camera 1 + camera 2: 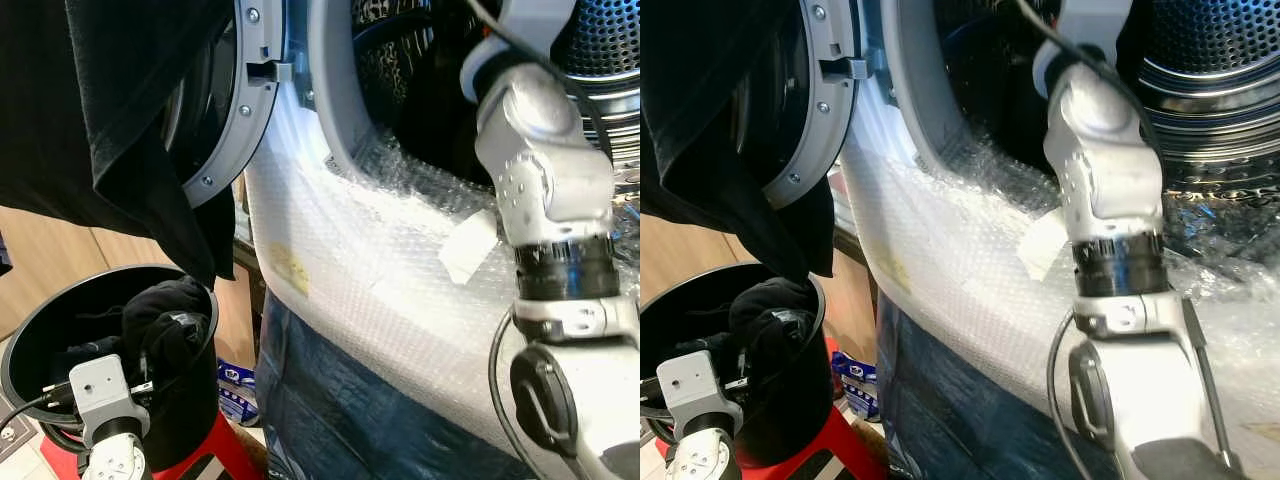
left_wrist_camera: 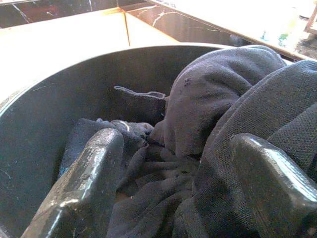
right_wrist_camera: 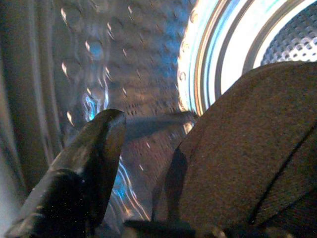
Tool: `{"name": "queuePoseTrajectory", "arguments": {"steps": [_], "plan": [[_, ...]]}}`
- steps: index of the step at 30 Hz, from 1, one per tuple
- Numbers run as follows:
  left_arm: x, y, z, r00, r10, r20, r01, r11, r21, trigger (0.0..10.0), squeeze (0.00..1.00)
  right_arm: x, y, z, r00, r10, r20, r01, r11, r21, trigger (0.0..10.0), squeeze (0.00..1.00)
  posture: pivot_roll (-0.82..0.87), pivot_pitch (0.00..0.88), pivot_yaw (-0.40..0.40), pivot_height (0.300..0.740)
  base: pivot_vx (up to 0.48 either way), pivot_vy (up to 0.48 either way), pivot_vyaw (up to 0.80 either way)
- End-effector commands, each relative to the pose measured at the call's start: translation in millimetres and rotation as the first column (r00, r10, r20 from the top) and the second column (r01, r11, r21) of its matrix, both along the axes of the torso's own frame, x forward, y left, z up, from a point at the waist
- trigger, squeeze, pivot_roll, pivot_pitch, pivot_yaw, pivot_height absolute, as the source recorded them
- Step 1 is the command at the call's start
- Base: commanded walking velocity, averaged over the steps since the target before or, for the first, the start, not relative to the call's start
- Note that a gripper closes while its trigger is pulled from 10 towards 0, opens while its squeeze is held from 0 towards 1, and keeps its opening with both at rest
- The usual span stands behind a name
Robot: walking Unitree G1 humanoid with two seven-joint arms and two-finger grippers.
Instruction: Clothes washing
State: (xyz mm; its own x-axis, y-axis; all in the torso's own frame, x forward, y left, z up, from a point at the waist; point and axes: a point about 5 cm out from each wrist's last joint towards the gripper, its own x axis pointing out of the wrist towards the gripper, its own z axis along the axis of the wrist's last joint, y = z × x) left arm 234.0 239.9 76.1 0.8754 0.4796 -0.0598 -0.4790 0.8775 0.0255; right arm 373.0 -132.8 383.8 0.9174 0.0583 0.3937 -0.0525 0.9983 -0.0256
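Dark clothes [image 2: 218, 114] are heaped, crumpled, in a round black bucket [image 1: 40, 320] beside the washing machine [image 1: 400, 280]; the machine's door [image 1: 235, 110] is swung open and a dark garment [image 3: 247, 163] is seen inside the drum

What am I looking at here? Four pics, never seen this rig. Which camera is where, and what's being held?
It is a humanoid robot loading a washing machine. The two wide pictures come from a stereo camera on its head, looking down; the other two come from cameras on each wrist, looking along that arm's two black fingers.

The silver right arm reaches into the washing machine drum. In its wrist view the right gripper is inside the shiny drum with a dark garment against its fingers; whether it grips it I cannot tell.

The left gripper hangs open over dark clothes in a black bucket beside the machine. The machine front is wrapped in bubble wrap, and a black cloth hangs over the open door.
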Motion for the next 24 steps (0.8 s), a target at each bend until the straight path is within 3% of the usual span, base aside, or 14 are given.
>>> {"name": "queuePoseTrajectory", "arguments": {"steps": [1,8,16,19,23,24], "plan": [[-0.2,-2.1,-4,1.000,-0.017,-0.024,0.017,1.000,-0.014,10.0,0.00,-14.1,-12.8,12,0.997,-0.024,0.071,0.025,1.000,-0.008,10.0,1.00,0.11,0.000,-0.041,0.740,0.000,0.000,0.00],[-0.1,-5.2,-7,0.999,-0.034,-0.032,0.033,0.999,-0.019,10.0,0.00,-33.9,-24.2,7,0.994,0.017,0.112,-0.012,0.999,-0.040,10.0,1.00,0.09,0.000,-0.035,0.740,0.000,0.000,0.00],[0.3,-6.2,-7,0.998,-0.045,-0.036,0.044,0.999,-0.021,10.0,0.00,-40.3,-29.0,-1,0.996,0.047,0.075,-0.043,0.997,-0.057,10.0,1.00,0.09,0.000,-0.033,0.740,0.000,0.000,0.00],[1.8,-6.5,-8,0.998,-0.051,-0.039,0.050,0.999,-0.021,10.0,0.00,-26.8,-34.2,-7,0.999,-0.033,0.040,0.036,0.997,-0.072,10.0,1.00,0.09,0.000,-0.032,0.740,0.000,0.000,0.00],[4.8,-7.3,-7,0.998,-0.056,-0.035,0.055,0.998,-0.021,10.0,0.00,-12.5,-26.0,-3,0.999,-0.029,0.044,0.030,1.000,-0.007,10.0,1.00,0.11,0.000,-0.037,0.740,0.000,0.000,0.00],[6.6,-7.0,-5,0.998,-0.052,-0.026,0.052,0.998,-0.018,10.0,0.00,3.2,-20.8,1,0.999,-0.043,0.006,0.043,0.998,0.040,10.0,1.00,0.12,0.000,-0.039,0.740,0.000,0.000,0.00]]}}
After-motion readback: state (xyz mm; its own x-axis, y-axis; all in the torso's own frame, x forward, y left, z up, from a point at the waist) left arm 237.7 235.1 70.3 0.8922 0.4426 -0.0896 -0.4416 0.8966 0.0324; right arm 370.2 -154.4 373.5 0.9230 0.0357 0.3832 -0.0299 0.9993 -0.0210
